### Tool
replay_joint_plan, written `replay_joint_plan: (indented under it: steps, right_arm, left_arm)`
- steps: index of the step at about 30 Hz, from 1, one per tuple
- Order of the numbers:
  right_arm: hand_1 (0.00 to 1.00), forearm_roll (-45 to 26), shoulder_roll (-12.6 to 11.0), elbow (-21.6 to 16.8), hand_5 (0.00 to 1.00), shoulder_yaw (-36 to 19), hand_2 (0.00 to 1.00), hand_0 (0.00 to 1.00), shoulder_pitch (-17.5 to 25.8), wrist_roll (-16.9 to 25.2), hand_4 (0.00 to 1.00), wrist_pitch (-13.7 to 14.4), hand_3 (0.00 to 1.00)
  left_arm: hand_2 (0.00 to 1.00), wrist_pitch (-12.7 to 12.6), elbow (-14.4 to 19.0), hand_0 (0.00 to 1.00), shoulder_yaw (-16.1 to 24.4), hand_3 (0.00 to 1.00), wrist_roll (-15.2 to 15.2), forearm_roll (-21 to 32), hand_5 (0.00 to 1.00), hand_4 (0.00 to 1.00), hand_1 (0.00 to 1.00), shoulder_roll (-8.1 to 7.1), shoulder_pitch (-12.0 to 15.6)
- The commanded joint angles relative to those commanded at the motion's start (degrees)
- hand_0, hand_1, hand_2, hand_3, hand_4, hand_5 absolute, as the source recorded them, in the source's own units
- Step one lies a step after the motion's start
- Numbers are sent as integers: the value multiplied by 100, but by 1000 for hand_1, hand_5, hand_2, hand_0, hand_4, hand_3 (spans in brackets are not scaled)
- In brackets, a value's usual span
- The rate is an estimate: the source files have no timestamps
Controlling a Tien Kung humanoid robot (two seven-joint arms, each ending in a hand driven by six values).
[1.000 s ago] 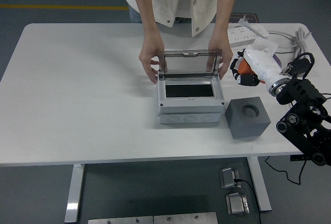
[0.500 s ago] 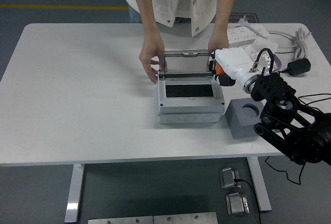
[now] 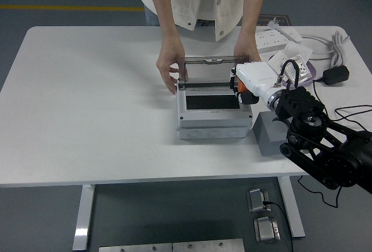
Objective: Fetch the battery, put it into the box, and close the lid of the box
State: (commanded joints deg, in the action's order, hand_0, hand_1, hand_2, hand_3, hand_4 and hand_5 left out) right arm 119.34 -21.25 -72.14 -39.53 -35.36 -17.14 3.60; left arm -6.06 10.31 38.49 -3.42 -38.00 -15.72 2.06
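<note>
A grey box [image 3: 214,125] stands mid-table with a dark floor inside. Its clear lid [image 3: 206,71] stands upright at the back edge. A person at the far side holds the lid by both ends, one hand [image 3: 167,68] on the left and the other hand [image 3: 244,51] on the right. My right hand [image 3: 239,87], white with black fingers, hovers over the box's right rim. Its fingers are curled around a small orange thing that I take for the battery; most of it is hidden. The left arm is out of the picture.
A grey block [image 3: 266,138] sits just right of the box, half covered by my right forearm. A white power strip [image 3: 273,41], cables and a black adapter [image 3: 335,74] lie at the back right. The table's left half is bare white surface.
My right hand has travelled left from above the grey block's far side to the box's right rim. The person's hands and the lid have stayed put.
</note>
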Motion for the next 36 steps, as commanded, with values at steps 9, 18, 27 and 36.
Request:
replay_joint_plan:
  steps: [9,18,27,36]
  right_arm:
    - [196,-6,324,31,2,59,232,95,-39,-18,2,8,208]
    - [196,-15,645,148,2,84,230,93,-152,-35,2,34,208]
    - [196,-80,896,249,2,8,230,92,-215,-14,2,120,207]
    - [196,-287,899,294,2,-107,231,91,-153,136,2,86,208]
  left_arm:
    - [556,-4,0,460,40,536,-19,-37,2,389,605,-18,8]
    - [556,-2,0,459,68,535,-39,-82,2,383,604,-21,-2]
    - [556,0,0,459,80,535,-50,-102,2,383,604,-35,-5]
    - [556,-4,0,459,57,536,-48,-83,2,382,603,-56,-34]
